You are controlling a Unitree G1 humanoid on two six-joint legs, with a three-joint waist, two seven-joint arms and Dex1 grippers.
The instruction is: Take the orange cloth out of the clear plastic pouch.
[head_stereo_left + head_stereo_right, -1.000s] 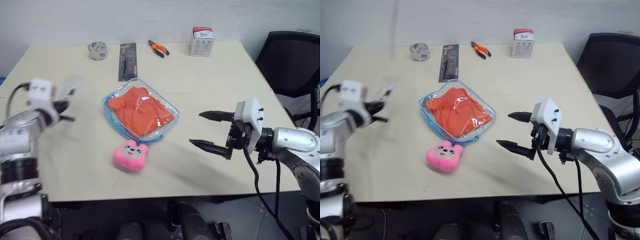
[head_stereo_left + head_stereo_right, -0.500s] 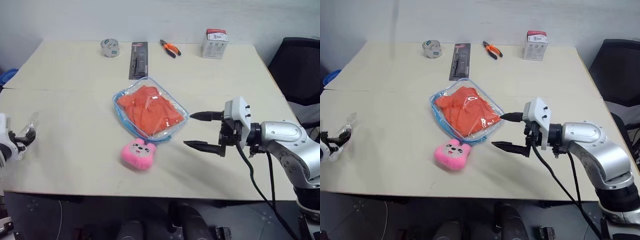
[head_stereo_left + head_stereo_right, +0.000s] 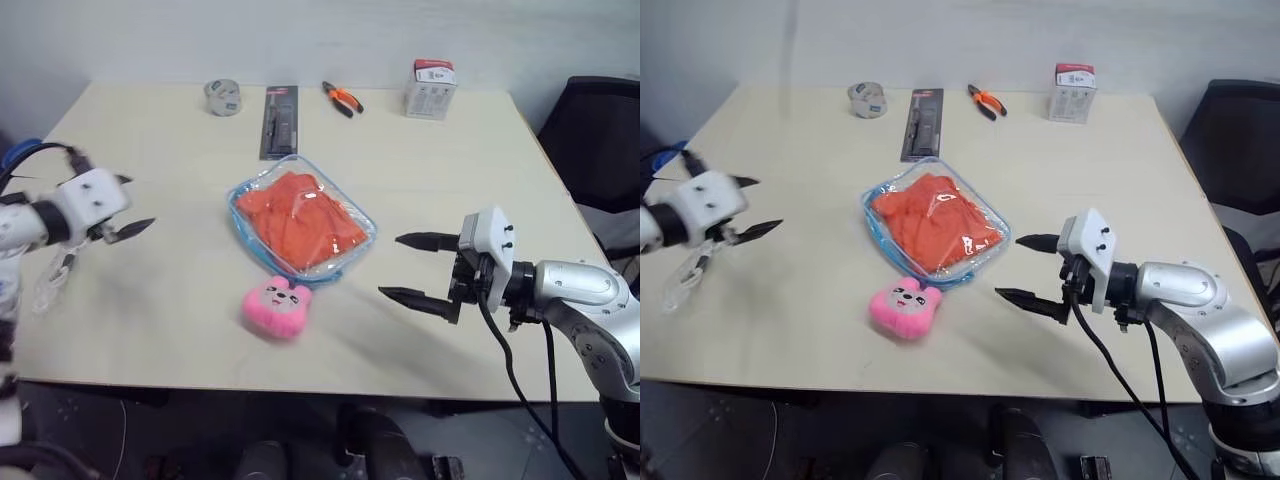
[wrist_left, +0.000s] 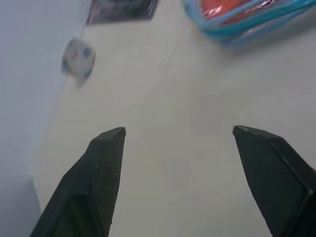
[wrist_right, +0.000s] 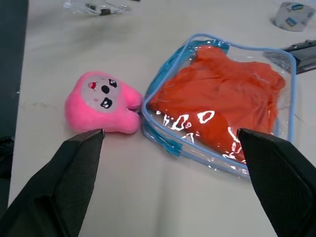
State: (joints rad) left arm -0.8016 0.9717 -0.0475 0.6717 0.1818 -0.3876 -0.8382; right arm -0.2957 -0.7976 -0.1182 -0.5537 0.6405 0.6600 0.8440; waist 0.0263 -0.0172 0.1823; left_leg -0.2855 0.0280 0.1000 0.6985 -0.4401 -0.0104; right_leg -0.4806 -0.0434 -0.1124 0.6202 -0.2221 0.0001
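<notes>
A: A pale table [image 3: 420, 160] is seen before a plain wall in the left eye view, with a dark chair [image 3: 600, 130] at the right. What is laid out on it?

B: The clear plastic pouch [image 3: 301, 216] lies flat near the middle, the orange cloth [image 3: 300, 222] shut inside it. A pink plush toy [image 3: 277, 308] lies just beside its near edge. Pliers [image 3: 342, 96], a small box [image 3: 431, 87], a tape roll [image 3: 222, 96] and a dark flat pack [image 3: 279, 121] are ranged along the far edge.

A: And the right eye view?

B: The left gripper [image 3: 755, 208] is held well apart from the pouch, its fingers spread and empty. The right gripper [image 3: 1030, 270] is near the pouch's right side, spread wide, nothing pinched.

A: The left wrist view?

B: Bare table is seen between the spread fingers [image 4: 101, 168]; a corner of the pouch is far ahead.

A: The right wrist view?

B: The pouch and the toy are framed between its fingers [image 5: 74, 168], the blue trim [image 5: 163, 140] closest.

A: How should the step be done well?

B: The pouch should probably be pinned by one gripper at the trim, while its opening is found by the other; the slick film may slide if pushed.
</notes>
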